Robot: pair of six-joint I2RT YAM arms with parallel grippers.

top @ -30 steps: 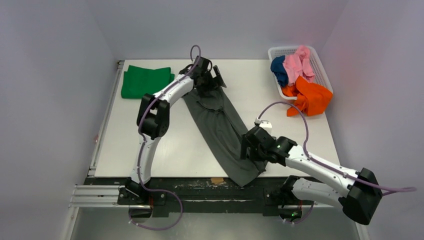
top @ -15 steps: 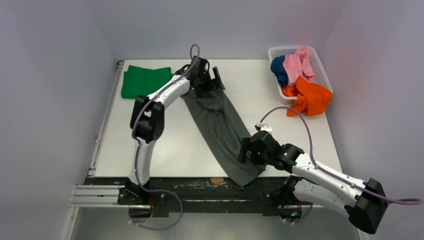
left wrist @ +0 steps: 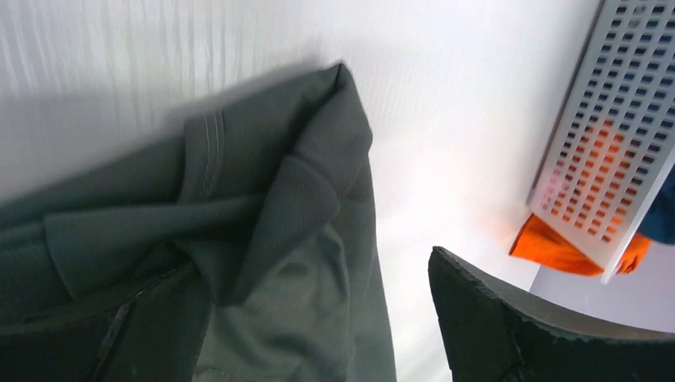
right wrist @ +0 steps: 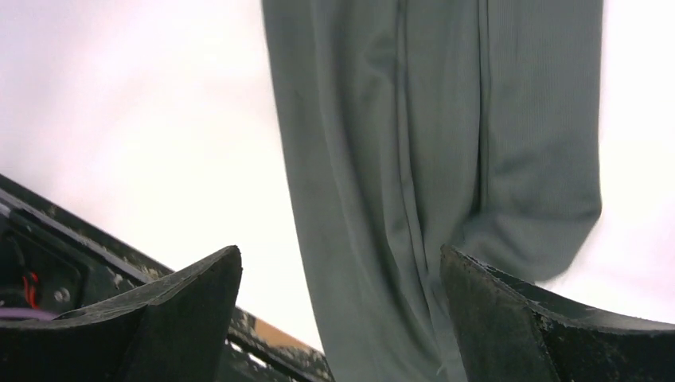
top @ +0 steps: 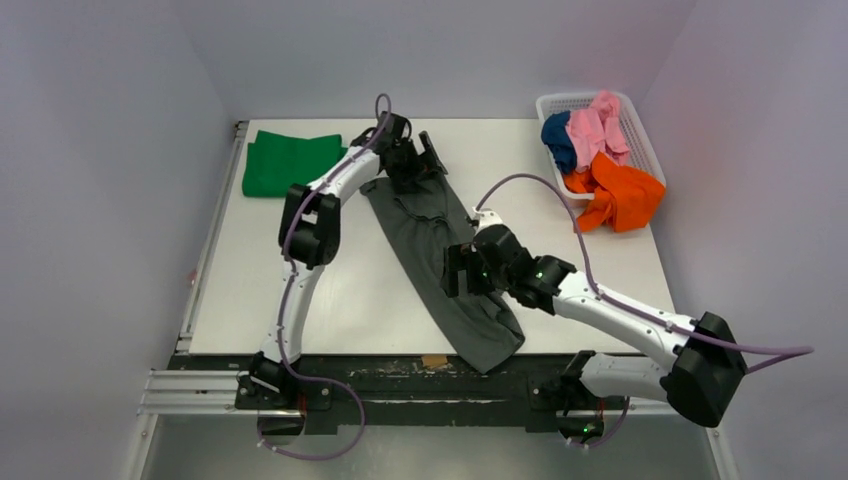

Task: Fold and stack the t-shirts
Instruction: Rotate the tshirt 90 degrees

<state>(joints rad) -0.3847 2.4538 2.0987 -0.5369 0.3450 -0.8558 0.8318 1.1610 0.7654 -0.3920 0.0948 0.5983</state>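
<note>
A dark grey t-shirt (top: 420, 225) lies in a long diagonal strip from the table's far middle to its near edge. My left gripper (top: 418, 165) is open at the shirt's far end. The left wrist view shows bunched grey cloth (left wrist: 278, 215) beside one finger (left wrist: 509, 318); the other finger shows at the lower left. My right gripper (top: 458, 272) is open and empty, hovering over the shirt's near half (right wrist: 430, 143). A folded green t-shirt (top: 290, 163) lies at the far left. Orange (top: 625, 195), pink (top: 590, 125) and navy (top: 556, 138) t-shirts are heaped in the basket.
The white lattice basket (top: 640, 130) stands at the far right, with the orange shirt spilling over its near rim; it also shows in the left wrist view (left wrist: 605, 135). The dark rail at the table's near edge (right wrist: 48, 270) shows at the lower left of the right wrist view.
My right arm has swung left and away from the near edge, so its gripper is now over the middle of the grey shirt. The left gripper has barely moved.
</note>
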